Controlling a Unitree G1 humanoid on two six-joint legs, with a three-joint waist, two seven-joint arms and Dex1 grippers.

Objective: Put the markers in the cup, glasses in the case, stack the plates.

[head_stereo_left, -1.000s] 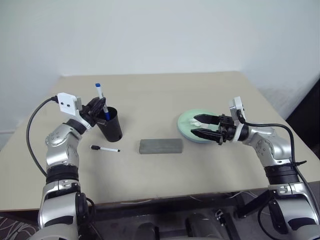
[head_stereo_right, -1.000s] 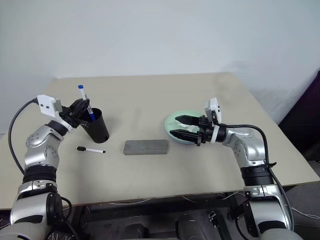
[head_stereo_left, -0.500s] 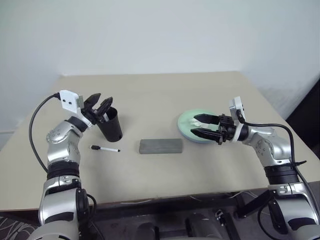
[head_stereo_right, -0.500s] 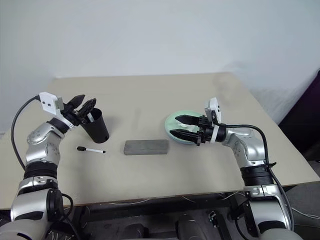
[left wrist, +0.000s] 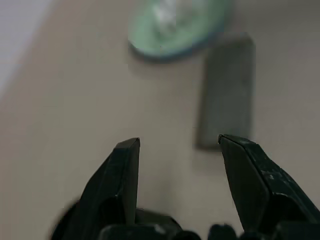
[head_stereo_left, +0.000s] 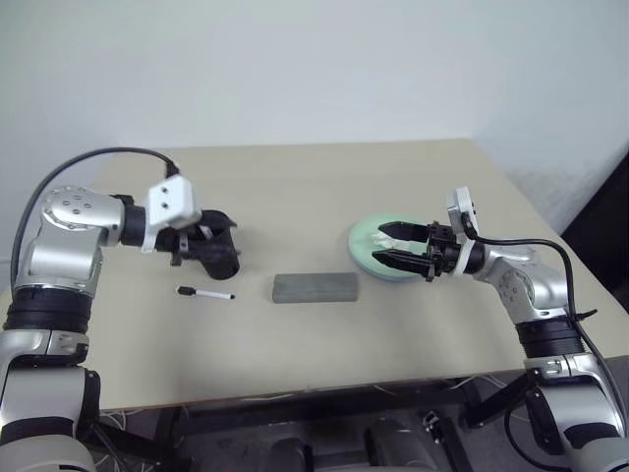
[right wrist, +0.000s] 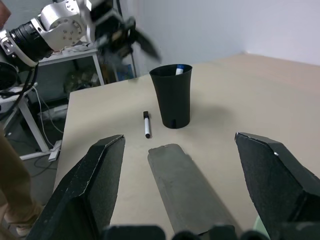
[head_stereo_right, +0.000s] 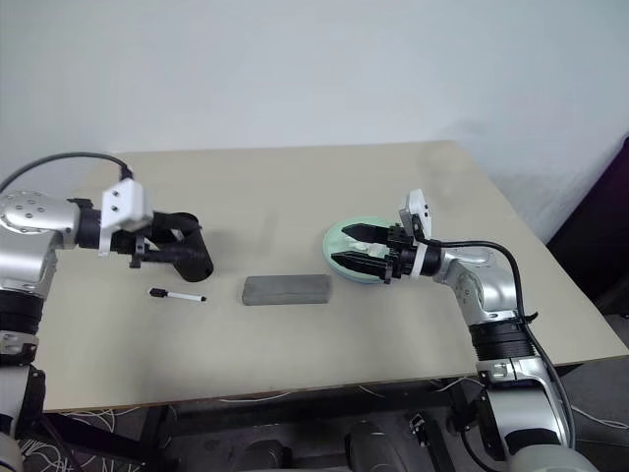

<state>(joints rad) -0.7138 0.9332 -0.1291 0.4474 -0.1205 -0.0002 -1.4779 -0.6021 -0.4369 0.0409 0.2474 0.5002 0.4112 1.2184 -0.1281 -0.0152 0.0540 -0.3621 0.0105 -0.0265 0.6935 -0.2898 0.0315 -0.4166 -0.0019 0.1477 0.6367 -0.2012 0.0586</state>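
Two markers are in play, and the grey case (head_stereo_left: 315, 287) lying flat mid-table serves as the landmark. One marker, with a blue cap (right wrist: 178, 70), stands inside the black cup (right wrist: 173, 96), which sits upright on the table to the robot's left of the case and a little farther back. The other marker (head_stereo_left: 205, 293), white with a black tip, lies flat on the table to the robot's left of the case, nearer the front edge than the cup and apart from both.

On the robot's right side of the case, slightly farther back and near its end, sit the plates (head_stereo_left: 366, 244), a mint green one on top with a light blue rim showing beneath; something pale rests on the green surface, too small to identify.

Above and beside the cup, well to the robot's left of the case, hangs the left gripper (head_stereo_left: 212, 234), its two black fingers (left wrist: 121, 172) spread apart with nothing between them, pointing toward the case. Over the plates' near edge hovers the right gripper (head_stereo_left: 394, 244), aimed toward the case, its fingers (right wrist: 102, 170) wide apart and empty.
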